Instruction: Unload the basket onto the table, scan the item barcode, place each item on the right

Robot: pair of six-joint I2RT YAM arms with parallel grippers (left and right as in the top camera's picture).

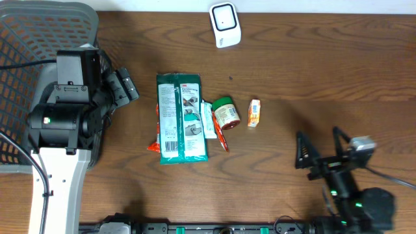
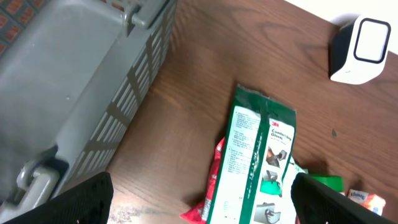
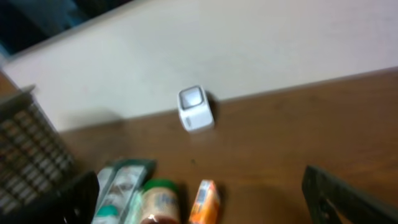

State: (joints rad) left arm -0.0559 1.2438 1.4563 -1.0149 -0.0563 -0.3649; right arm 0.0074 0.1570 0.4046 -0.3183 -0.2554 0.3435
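Green packet (image 1: 182, 117) is laid flat on the bench (image 1: 292, 71), just off the tips of the left pincer (image 1: 126, 85), which is spread wide with nothing held. A red wrapper (image 1: 154, 147) is tucked under the edge on that pincer's side. Past the packet, a green-lidded jar (image 1: 226, 112) and a small orange box (image 1: 254, 112) are lined up, ahead and to the left of the right pincer (image 1: 320, 148), also gaping wide and empty. The white scanner (image 1: 225, 25) is parked well beyond both pincers. A grey basket (image 1: 78, 10) is sat beside the left arm.
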